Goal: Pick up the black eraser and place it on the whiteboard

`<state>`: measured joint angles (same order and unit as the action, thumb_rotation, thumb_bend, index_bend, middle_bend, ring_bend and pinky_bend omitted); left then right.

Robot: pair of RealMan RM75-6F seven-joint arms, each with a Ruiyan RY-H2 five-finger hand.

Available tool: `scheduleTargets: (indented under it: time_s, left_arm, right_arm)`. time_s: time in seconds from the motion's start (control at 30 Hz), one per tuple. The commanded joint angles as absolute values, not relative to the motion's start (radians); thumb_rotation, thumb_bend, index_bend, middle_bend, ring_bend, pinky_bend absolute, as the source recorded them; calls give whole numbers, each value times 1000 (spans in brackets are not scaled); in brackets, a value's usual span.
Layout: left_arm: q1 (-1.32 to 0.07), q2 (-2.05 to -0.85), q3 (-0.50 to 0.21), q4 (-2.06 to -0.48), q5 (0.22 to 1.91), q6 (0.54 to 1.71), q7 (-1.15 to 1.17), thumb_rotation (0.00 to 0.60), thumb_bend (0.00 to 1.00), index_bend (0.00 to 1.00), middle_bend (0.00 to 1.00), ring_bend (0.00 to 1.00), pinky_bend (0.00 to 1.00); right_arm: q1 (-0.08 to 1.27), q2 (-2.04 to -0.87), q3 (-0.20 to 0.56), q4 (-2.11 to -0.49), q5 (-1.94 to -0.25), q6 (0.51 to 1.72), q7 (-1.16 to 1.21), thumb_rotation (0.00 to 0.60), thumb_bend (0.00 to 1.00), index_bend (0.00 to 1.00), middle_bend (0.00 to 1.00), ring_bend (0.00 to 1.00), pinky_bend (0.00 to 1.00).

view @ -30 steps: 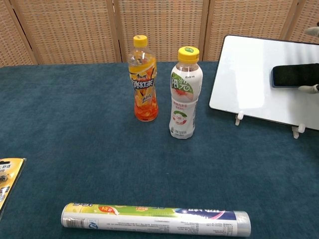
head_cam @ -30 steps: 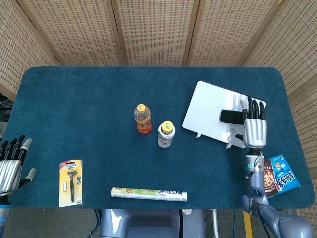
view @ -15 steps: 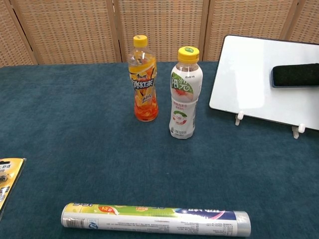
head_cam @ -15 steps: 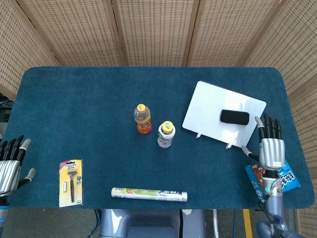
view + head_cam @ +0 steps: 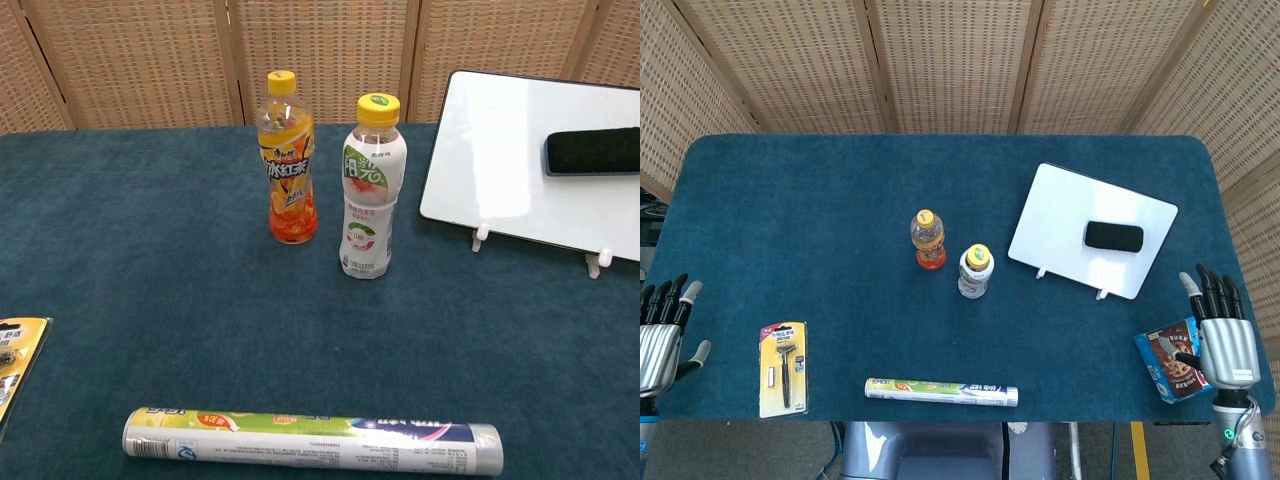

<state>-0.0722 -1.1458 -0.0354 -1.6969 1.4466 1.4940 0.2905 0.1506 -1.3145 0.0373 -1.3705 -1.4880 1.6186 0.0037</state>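
Black eraser (image 5: 1114,237): lies flat on the whiteboard (image 5: 1060,225), toward its right half, long side running across the board; no hand touches it.
Whiteboard: white panel with a dark edge, propped on small white feet on the blue table cloth (image 5: 820,200); its surface carries no writing.
Right hand (image 5: 1223,330): at the table's right front corner, well apart from the whiteboard, fingers straight and slightly apart, holding nothing; seen only in the head view.
Left hand (image 5: 660,330): at the table's left front edge, fingers extended and apart, thumb out to the side, holding nothing.
Snack box (image 5: 1175,365): blue carton with a cookie picture, just beside the right hand and partly under its thumb side; print too small to read.
Orange bottle (image 5: 286,160): yellow cap, amber drink, orange label with bold Chinese characters; upright near the table's middle.
White bottle (image 5: 371,188): yellow cap, pale drink, green and white label with Chinese characters and a peach picture; upright, just right of the orange bottle.
Tube (image 5: 310,441): long roll lying on its side near the front edge, green and white wrap with small Chinese print, dark blue band toward its right end.
Razor pack (image 5: 783,367): yellow card holding a black razor, flat near the left hand; text unreadable.
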Motion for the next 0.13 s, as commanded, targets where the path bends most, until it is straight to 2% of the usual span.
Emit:
scheduleTargets:
  time_s: [0.03,0.13]
  left_arm:
    - [-73,-1146,-36,-1694,1448,1495,286,600,329,0,0,0,0]
    - [-71,-1144,-37,-1693,1446,1496,278,600,329,0,0,0,0]
  right_arm:
    - [133,-1283,24,-1416,-1498,1606,-45,600,105,55,0,0,0]
    - [132,-1275,26,-1438,-1500,1597,-55,600,105,55,0,0,0]
